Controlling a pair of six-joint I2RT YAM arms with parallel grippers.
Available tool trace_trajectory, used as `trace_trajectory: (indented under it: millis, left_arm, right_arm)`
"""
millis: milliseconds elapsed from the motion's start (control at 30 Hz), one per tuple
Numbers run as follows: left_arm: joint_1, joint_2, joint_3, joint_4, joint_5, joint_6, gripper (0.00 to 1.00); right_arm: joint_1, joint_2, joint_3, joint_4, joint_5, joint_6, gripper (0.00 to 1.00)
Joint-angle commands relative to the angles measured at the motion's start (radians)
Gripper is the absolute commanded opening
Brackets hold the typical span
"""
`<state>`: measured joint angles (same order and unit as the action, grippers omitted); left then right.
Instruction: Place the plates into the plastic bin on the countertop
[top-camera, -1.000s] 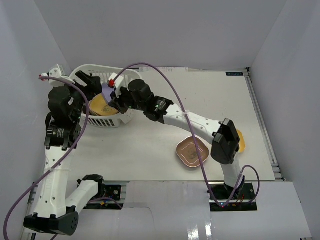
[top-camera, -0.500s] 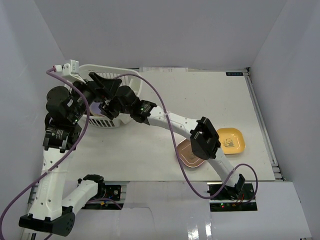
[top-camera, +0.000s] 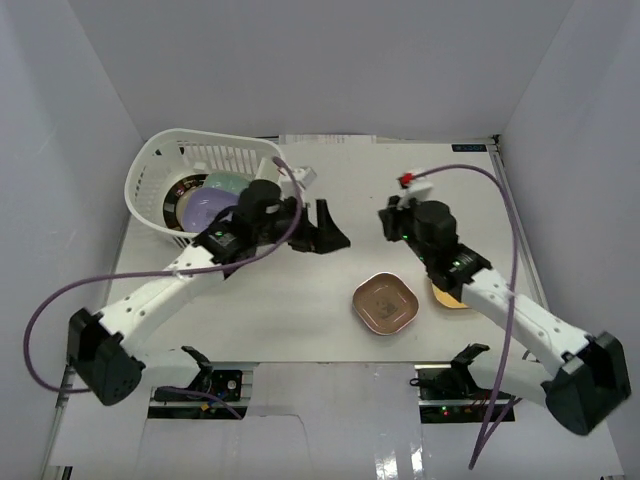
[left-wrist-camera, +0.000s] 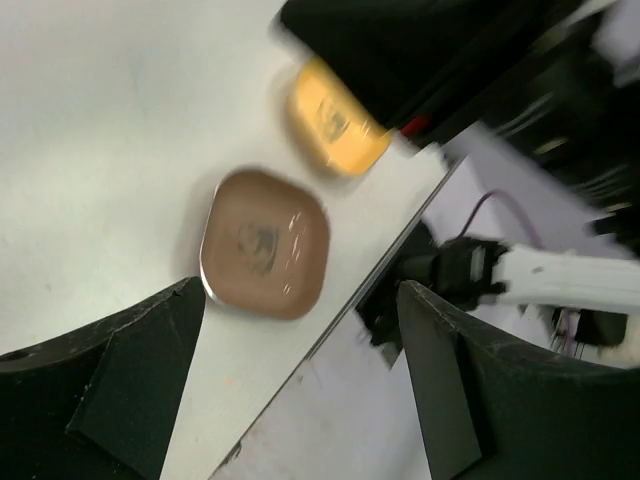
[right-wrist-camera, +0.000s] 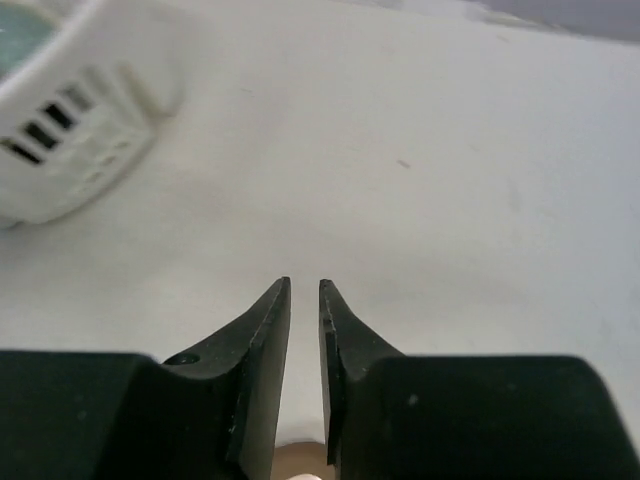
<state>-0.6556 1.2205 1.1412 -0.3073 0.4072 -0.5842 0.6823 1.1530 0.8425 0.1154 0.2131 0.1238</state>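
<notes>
Both arms have swung back from the plastic bin (top-camera: 170, 175). Left hand (top-camera: 325, 232) wide open, empty; right hand (right-wrist-camera: 304, 370) nearly closed, empty. Brown-pink plate (top-camera: 384, 305) and yellow plate (left-wrist-camera: 333, 117) remain on desk (top-camera: 300, 300): two left.

You've pulled both arms out of the bin (top-camera: 150, 180). Your left gripper (top-camera: 322, 232) now hangs wide open over the counter, right of the bin. Your right gripper (top-camera: 390, 222) has swung to mid-table, its arm now covering the yellow plate (top-camera: 445, 298).
</notes>
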Motion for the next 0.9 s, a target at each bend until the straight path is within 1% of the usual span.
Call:
trace_trajectory:
  millis: [0, 33, 67, 100, 167, 233, 367, 500, 600, 633, 700, 733, 833, 867]
  left_arm:
    - [-0.133, 0.072, -0.055, -0.064, -0.166, 0.023, 0.88]
    - [-0.153, 0.111, -0.06, -0.067, -0.191, 0.023, 0.88]
    - [-0.183, 0.126, -0.072, -0.069, -0.218, 0.024, 0.88]
    - [-0.194, 0.143, -0.077, -0.067, -0.249, 0.023, 0.88]
    - [-0.222, 0.206, -0.086, -0.065, -0.236, 0.02, 0.88]
    - [-0.246, 0.285, -0.09, -0.064, -0.229, 0.021, 0.88]
    - [-0.302, 0.411, -0.08, -0.035, -0.232, 0.041, 0.89]
    - [-0.309, 0.493, -0.058, 0.022, -0.225, 0.055, 0.87]
    - [-0.311, 0.562, -0.021, 0.025, -0.226, 0.07, 0.82]
    - [-0.311, 0.576, -0.006, 0.025, -0.226, 0.078, 0.77]
    - [-0.311, 0.606, 0.006, 0.022, -0.24, 0.084, 0.73]
    - [-0.309, 0.611, 0.012, 0.025, -0.245, 0.086, 0.67]
    - [-0.311, 0.622, 0.012, 0.022, -0.269, 0.086, 0.54]
    - [-0.309, 0.623, 0.011, 0.023, -0.274, 0.086, 0.4]
  right_arm:
    - [-0.124, -0.186, -0.21, -0.135, 0.117, 0.186, 0.25]
    - [-0.18, -0.223, -0.242, -0.181, 0.124, 0.209, 0.37]
    - [-0.202, -0.272, -0.294, -0.235, 0.134, 0.214, 0.42]
    - [-0.22, -0.289, -0.318, -0.253, 0.15, 0.215, 0.48]
    - [-0.273, -0.314, -0.356, -0.275, 0.144, 0.217, 0.57]
    - [-0.321, -0.315, -0.399, -0.275, 0.095, 0.215, 0.58]
    - [-0.36, -0.254, -0.419, -0.272, 0.049, 0.215, 0.56]
    - [-0.392, -0.21, -0.427, -0.244, 0.026, 0.218, 0.54]
    - [-0.418, -0.177, -0.422, -0.217, -0.026, 0.217, 0.48]
    - [-0.42, -0.167, -0.421, -0.211, -0.037, 0.217, 0.45]
    - [-0.421, -0.157, -0.422, -0.192, -0.053, 0.221, 0.41]
    - [-0.423, -0.147, -0.427, -0.186, -0.058, 0.226, 0.38]
    - [-0.428, -0.128, -0.431, -0.171, -0.087, 0.231, 0.35]
    - [-0.429, -0.125, -0.434, -0.168, -0.093, 0.232, 0.34]
